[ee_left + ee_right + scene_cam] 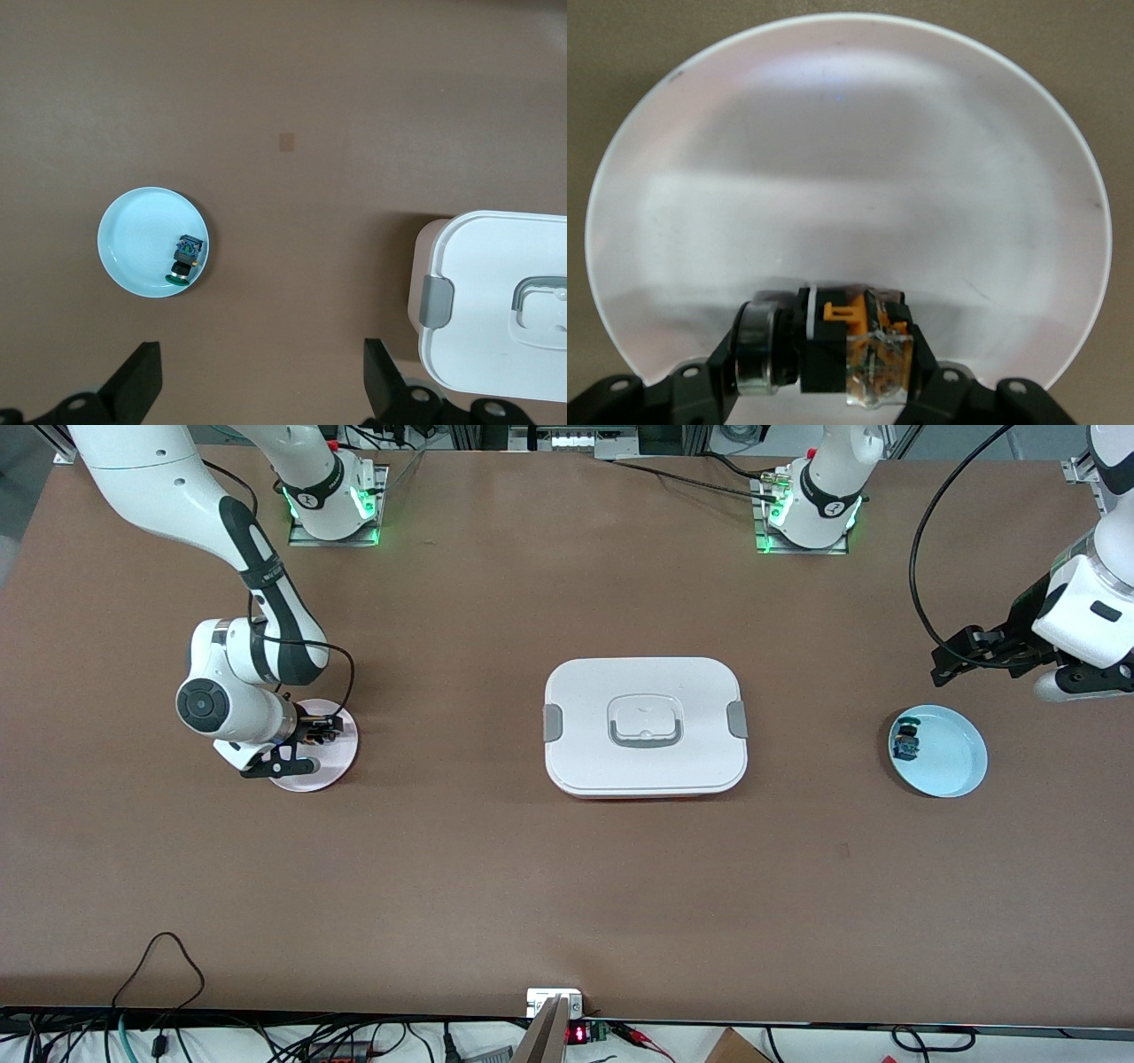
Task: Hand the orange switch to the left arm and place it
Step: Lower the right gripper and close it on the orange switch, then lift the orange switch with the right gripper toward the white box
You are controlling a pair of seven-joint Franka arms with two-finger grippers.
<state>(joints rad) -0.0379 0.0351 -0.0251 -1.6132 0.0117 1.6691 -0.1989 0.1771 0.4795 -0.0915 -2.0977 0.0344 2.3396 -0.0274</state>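
Note:
The orange switch, black with an orange clip and a clear end, sits between the fingers of my right gripper on the pale pink plate. The fingers press on both of its ends. In the front view this gripper is low on the pink plate at the right arm's end of the table. My left gripper hangs open and empty over bare table beside the light blue plate; its fingers stand wide apart. The white box sits mid-table between the two plates.
A small blue-and-black component lies at the edge of the blue plate; it also shows in the left wrist view. The box's corner with a grey clip shows there too. Cables and gear run along the table's near edge.

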